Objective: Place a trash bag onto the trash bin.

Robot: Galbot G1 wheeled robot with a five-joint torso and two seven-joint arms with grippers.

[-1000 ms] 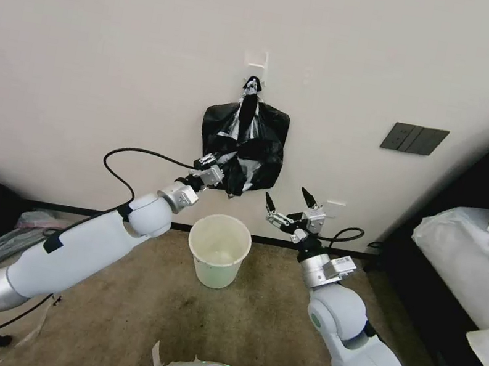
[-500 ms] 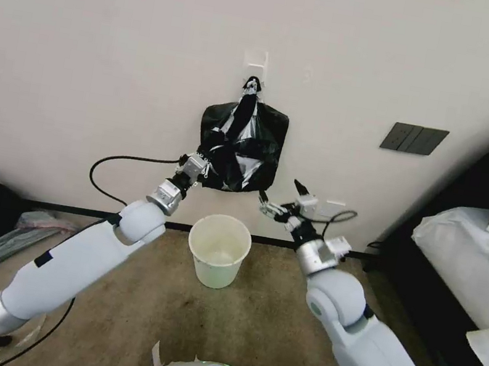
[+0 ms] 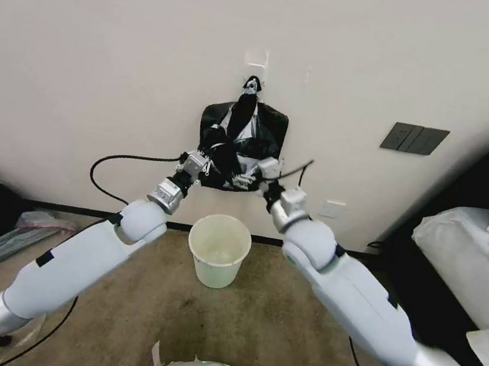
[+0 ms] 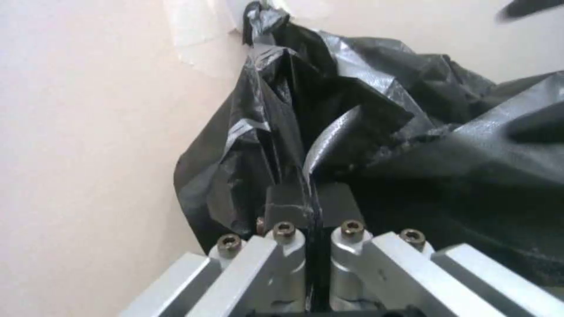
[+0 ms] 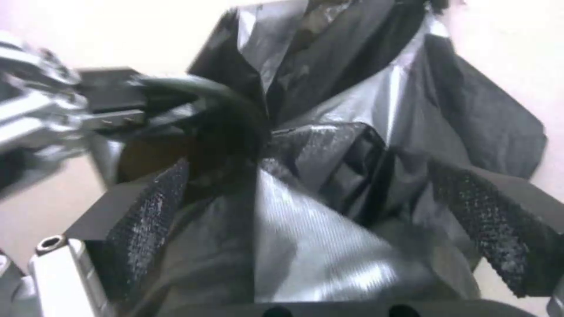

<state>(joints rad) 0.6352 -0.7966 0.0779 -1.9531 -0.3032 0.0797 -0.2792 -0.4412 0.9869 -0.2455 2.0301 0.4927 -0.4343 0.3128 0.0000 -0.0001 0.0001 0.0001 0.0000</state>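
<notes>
Your left claw (image 4: 311, 207) is clamped on the trash bag (image 3: 240, 138) hanging on the wall; your right claw (image 5: 329, 237) gapes wide around its lower folds. The trash bin (image 3: 218, 250) stands on the floor directly beneath.

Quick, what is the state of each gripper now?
Left gripper: closed on a fold of the trash bag.
Right gripper: open, its pads on either side of the trash bag, holding nothing yet.

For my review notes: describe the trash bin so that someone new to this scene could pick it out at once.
Start at the pale wall, where a black bag bundle hangs from a hook. On the brown carpet straight below it stands the trash bin, between the robot's two raised arms. It is a small round white bucket, open on top, narrower at its base, with no handle.
</notes>
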